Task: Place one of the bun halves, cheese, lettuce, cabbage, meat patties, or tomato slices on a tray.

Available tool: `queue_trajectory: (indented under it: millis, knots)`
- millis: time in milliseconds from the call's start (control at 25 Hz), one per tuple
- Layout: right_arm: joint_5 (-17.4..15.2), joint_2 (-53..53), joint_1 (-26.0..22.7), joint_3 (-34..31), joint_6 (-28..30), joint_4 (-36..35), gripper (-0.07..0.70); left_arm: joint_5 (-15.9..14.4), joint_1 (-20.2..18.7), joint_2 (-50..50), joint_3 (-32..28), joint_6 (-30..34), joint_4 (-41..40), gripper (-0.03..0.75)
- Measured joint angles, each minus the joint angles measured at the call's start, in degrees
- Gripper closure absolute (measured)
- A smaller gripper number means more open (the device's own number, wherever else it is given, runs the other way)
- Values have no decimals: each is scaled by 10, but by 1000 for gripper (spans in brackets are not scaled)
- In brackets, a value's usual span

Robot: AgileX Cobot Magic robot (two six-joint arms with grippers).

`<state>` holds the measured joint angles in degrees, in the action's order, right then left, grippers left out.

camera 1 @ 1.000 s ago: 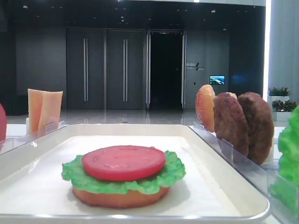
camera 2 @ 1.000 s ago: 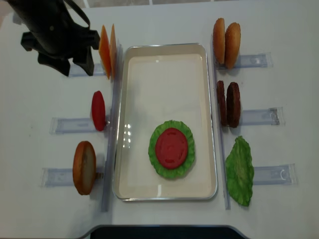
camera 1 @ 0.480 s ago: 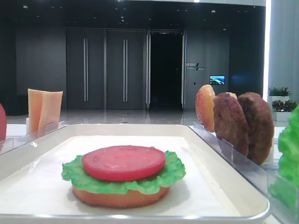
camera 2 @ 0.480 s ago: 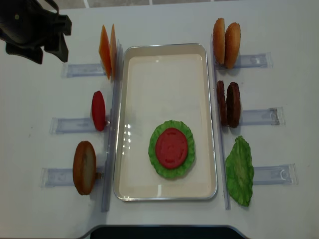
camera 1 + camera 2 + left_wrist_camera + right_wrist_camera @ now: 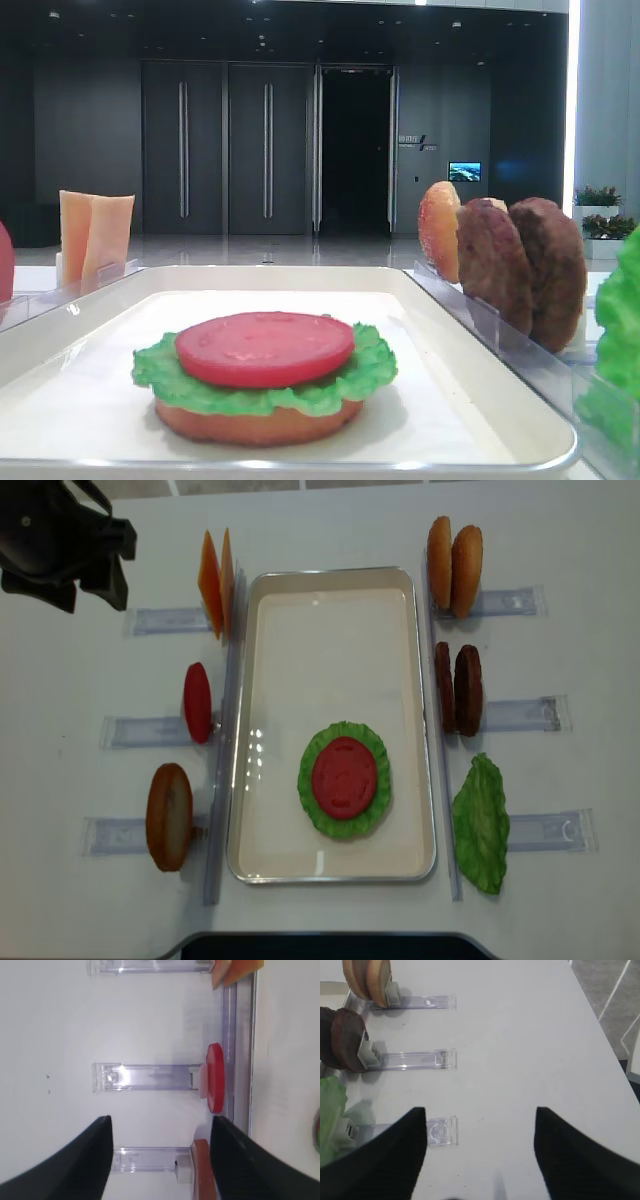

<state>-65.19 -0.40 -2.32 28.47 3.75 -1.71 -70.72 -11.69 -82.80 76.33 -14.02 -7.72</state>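
- One exterior view sits low at the tray (image 5: 480,330) edge, facing level along it toward dark doors (image 5: 225,150) beyond.
- The other exterior view looks straight down on the whole table (image 5: 560,880).
- The right wrist view looks down on the table's right side at the meat patties (image 5: 342,1040).
- The left wrist view looks down on the left side at a tomato slice (image 5: 215,1077).
- Both exterior views share the tray.

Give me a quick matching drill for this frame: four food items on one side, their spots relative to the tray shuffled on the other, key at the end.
Items:
1. cheese
2. meat patties
3. tomato slice on the lettuce
4. lone bun half

Places:
A. on the tray, near end
B. rack left of tray, near end
C. rack right of tray, middle
D. rack left of tray, far end

Pairs: 1-D, 2-C, 3-A, 4-B
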Motion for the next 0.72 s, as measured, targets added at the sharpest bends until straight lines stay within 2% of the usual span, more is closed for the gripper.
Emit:
queue_trajectory:
  millis: [720]
  knots:
    - [0,0,0,0,0,0,161,-1,0,163,-143,0,-9,245]
